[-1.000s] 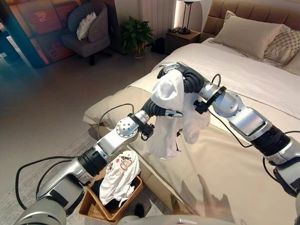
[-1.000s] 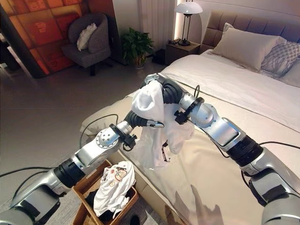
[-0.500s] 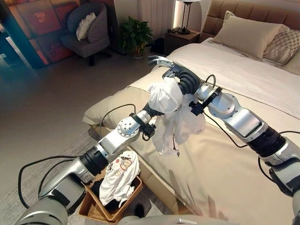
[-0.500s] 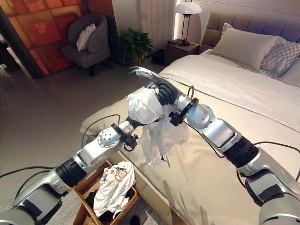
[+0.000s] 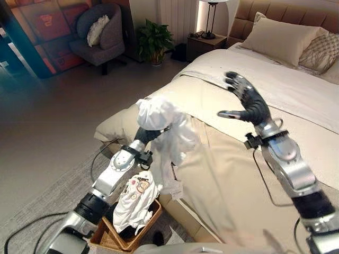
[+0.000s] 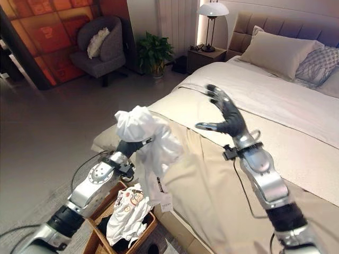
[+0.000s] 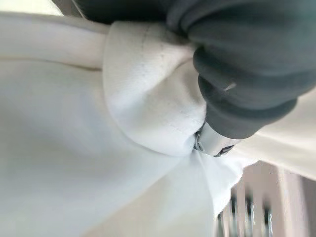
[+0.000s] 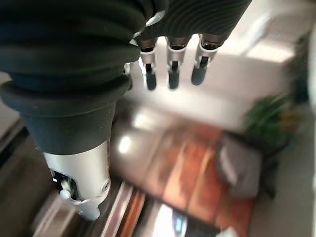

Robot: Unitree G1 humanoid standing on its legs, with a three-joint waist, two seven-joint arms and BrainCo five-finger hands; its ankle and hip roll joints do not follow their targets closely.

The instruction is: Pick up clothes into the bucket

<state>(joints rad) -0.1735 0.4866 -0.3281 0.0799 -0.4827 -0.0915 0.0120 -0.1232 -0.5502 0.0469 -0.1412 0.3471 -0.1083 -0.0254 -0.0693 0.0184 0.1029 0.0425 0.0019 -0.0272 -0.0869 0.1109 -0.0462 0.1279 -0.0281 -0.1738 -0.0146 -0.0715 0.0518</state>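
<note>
The left hand point(image 5: 153, 114) is raised near the bed's point(image 5: 296, 95) corner, wrapped in a white garment point(image 5: 172, 140) that drapes over it and hangs down; its fingers grip the cloth. Below, the wicker basket point(image 5: 114, 233) on the floor holds a printed white shirt point(image 5: 135, 198). The right hand point(image 5: 246, 100) is lifted above the bed, fingers spread and holding nothing.

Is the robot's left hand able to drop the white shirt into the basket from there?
Not yet. The left hand holds the white shirt above the bed's edge, and a printed shirt already fills the basket.
</note>
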